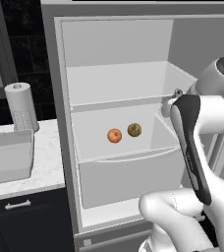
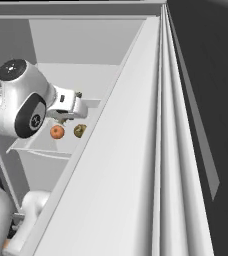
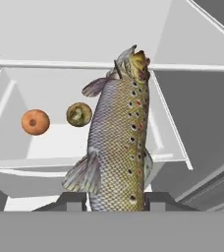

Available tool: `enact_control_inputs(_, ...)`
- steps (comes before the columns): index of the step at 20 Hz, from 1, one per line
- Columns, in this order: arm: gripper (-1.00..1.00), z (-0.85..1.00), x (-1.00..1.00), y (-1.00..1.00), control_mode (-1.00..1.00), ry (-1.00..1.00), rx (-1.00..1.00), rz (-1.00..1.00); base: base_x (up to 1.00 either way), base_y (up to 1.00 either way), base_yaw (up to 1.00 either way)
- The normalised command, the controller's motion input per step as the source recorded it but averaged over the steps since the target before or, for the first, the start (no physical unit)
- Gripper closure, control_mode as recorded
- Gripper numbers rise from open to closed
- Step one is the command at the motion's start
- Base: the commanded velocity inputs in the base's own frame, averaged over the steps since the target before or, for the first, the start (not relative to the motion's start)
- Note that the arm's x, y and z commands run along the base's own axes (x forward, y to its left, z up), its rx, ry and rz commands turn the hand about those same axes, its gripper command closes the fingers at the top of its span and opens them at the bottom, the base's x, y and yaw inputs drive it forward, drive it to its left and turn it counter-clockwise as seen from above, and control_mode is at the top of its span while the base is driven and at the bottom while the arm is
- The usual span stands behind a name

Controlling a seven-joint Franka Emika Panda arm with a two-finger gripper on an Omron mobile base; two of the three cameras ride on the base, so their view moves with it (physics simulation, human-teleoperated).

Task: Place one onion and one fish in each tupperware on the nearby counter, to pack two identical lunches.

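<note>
A fish (image 3: 118,147) is seen clamped between the two dark finger tips of the gripper (image 3: 115,201) in the hand view, its body rising from six o'clock toward twelve o'clock, so the pincer is closed on it rather than empty. It is judged to be pinched across the body near one end, so that most of its length stands clear of the jaws and can later be laid flat into a container.

Behind it, inside the open fridge (image 1: 119,88), the two onions are left in a white open-topped drawer: the orange onion (image 1: 114,136) at about nine o'clock of the hand view and the olive-tan onion (image 1: 134,130) just beside it, apart from each other. Neither is touched by the hand.

In the left base view the hand (image 1: 169,105) is held at three o'clock, by the fridge's right wall and above the drawer. A pale-grey tupperware (image 1: 11,158) sits on the marble counter (image 1: 47,162) at nine o'clock, beside a paper towel roll (image 1: 21,106). No food can be seen in it, so the packing is judged barely begun; a swing leftward toward the counter is what the carried fish calls for
</note>
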Motion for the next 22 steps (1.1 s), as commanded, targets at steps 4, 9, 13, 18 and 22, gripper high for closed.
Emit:
enact_control_inputs(4,1.0,-0.13,-1.0,0.16,-1.0,0.0,0.05,0.0,0.0,0.0,0.0)
enact_control_inputs(9,1.0,-0.24,-0.8,0.22,1.0,0.0,0.06,0.0,-0.2,0.08,0.0)
enact_control_inputs(13,1.0,0.0,0.0,0.0,1.0,0.0,0.0,0.0,-0.95,0.75,0.0)
enact_control_inputs(18,1.0,0.0,0.0,0.0,1.0,0.0,0.0,0.0,-0.31,1.0,0.0)
enact_control_inputs(22,1.0,0.0,0.0,0.0,1.0,0.0,0.0,0.0,0.04,1.0,0.0)
